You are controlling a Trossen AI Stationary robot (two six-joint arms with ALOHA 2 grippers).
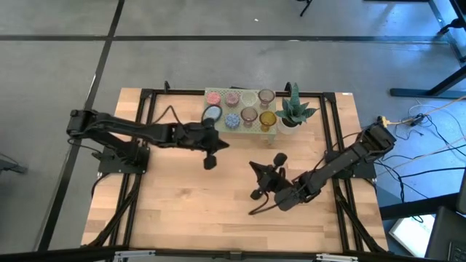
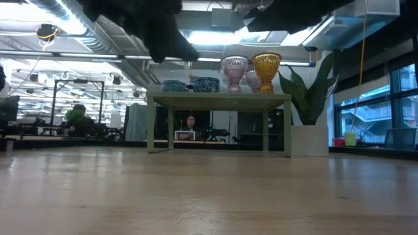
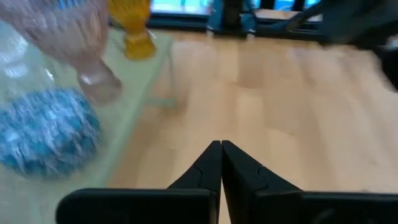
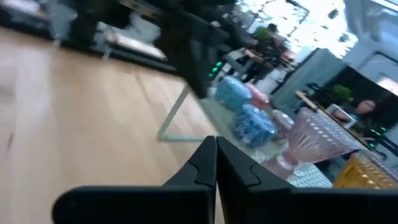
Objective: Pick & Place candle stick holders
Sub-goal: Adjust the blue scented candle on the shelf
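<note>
Several small glass candle stick holders stand on their bases on the pale green perforated stand (image 1: 240, 129) at the table's far middle: blue (image 1: 212, 113), blue (image 1: 232, 120), pink (image 1: 232, 98), mauve (image 1: 266, 95) and amber (image 1: 268, 118). My left gripper (image 1: 210, 161) is shut and empty above the table, just near of the stand's left end. The left wrist view (image 3: 221, 149) shows its fingers closed together beside a blue holder (image 3: 43, 130). My right gripper (image 1: 256, 169) is shut and empty near of the stand, and its wrist view (image 4: 214, 143) looks toward the holders.
A spiky green potted plant (image 1: 295, 110) stands right of the stand. Bare wooden table (image 1: 182, 211) lies near of both grippers. A black frame (image 1: 145, 94) runs around the table. In the low view the stand (image 2: 219, 101) has open space under it.
</note>
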